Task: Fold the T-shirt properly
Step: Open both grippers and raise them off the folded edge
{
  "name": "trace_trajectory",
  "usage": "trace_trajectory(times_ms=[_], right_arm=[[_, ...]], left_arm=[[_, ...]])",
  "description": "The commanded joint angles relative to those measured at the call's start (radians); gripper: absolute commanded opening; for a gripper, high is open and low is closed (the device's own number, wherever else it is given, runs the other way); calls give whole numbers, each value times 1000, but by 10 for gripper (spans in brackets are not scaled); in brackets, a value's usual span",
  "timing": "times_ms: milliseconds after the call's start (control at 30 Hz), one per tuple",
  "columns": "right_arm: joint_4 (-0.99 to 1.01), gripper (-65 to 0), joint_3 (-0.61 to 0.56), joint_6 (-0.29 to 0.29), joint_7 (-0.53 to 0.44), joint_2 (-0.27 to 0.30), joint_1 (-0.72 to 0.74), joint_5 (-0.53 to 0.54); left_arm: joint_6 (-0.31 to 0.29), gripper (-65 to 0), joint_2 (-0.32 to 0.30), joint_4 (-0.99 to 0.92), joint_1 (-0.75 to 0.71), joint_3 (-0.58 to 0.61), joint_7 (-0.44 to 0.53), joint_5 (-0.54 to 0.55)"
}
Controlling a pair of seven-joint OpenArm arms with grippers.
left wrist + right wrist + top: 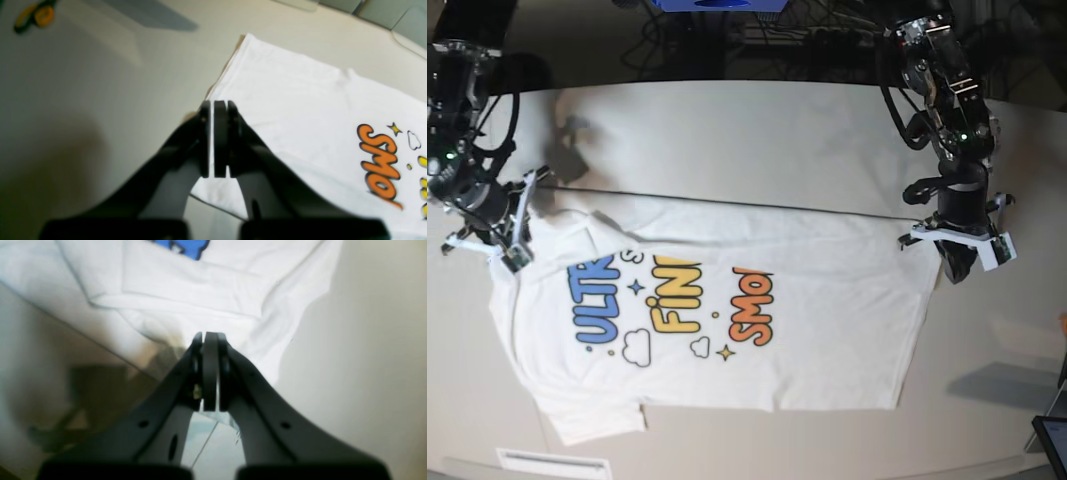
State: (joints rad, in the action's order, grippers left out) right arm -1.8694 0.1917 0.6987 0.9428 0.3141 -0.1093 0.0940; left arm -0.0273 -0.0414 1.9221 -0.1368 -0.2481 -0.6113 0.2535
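The white T-shirt (827, 330) lies print-up on the pale table (727, 130), with blue "ULTRA", yellow "FINE" and orange "SMOL" showing. Its far part is turned over the tops of the letters, and a straight edge runs between my two grippers. My left gripper (949, 270) is at the shirt's right end; in the left wrist view its jaws (213, 104) are shut and empty above the shirt. My right gripper (519, 228) is at the shirt's left end; in the right wrist view it (208, 336) is shut and empty above the white cloth (186, 283).
A yellow and black object (36, 16) lies on the table away from the shirt. A dark device corner (1052, 440) sits at the near right edge and a white strip (552, 463) at the near left. Cables and a blue object (717, 4) are behind the table.
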Motion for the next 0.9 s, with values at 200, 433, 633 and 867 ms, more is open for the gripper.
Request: trace_trajectory(times_ms=[200, 433, 633, 867], right_arm=[[3, -649, -48, -1, -97, -151, 9, -363], [167, -650, -34, -1, -192, -188, 50, -446], [190, -647, 64, -1, -224, -195, 67, -446], [195, -570, 125, -1, -224, -192, 79, -448]], left_arm=[[-6, -637, -15, -79, 45, 59, 17, -102], [-6, -632, -88, -177, 110, 109, -60, -101], [-6, -554, -105, -157, 118, 114, -74, -99], [-6, -437, -104, -166, 121, 117, -71, -99]])
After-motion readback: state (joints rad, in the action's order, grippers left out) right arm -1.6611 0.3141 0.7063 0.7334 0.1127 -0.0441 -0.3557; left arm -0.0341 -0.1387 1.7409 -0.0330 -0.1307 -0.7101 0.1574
